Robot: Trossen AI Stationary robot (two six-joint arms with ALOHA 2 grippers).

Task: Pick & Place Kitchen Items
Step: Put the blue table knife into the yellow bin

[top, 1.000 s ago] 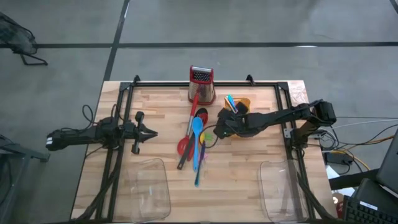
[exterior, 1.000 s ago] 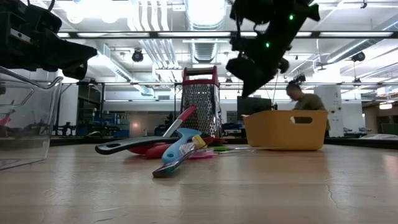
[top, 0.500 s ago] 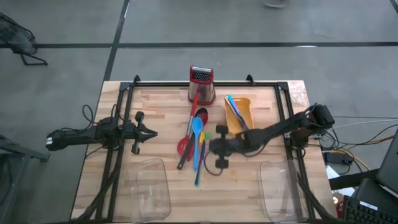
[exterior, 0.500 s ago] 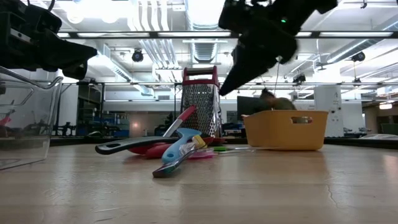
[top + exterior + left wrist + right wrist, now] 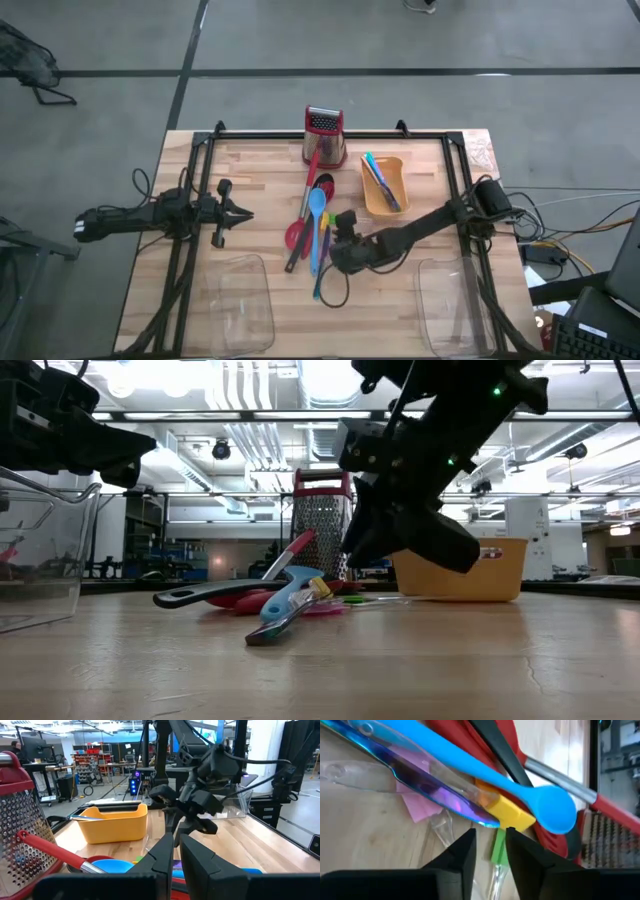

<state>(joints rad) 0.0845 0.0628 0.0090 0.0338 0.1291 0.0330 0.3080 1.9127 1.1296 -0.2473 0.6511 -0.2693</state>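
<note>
Your right hand hangs with its fingers narrowly parted and empty, just at 3 o'clock of the utensil pile mid-tabletop. Those thin plastic handles look light, stiff and slippery, so pinch one mid-handle. At 9 o'clock, your left hand waits nearly closed, empty.

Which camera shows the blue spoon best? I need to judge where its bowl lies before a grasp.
The right wrist view: the blue spoon fills it, bowl lying over the red utensil. The high view shows the spoon whole but small; the low view shows it edge-on; the left wrist view shows the bowl and part of the handle.
</note>
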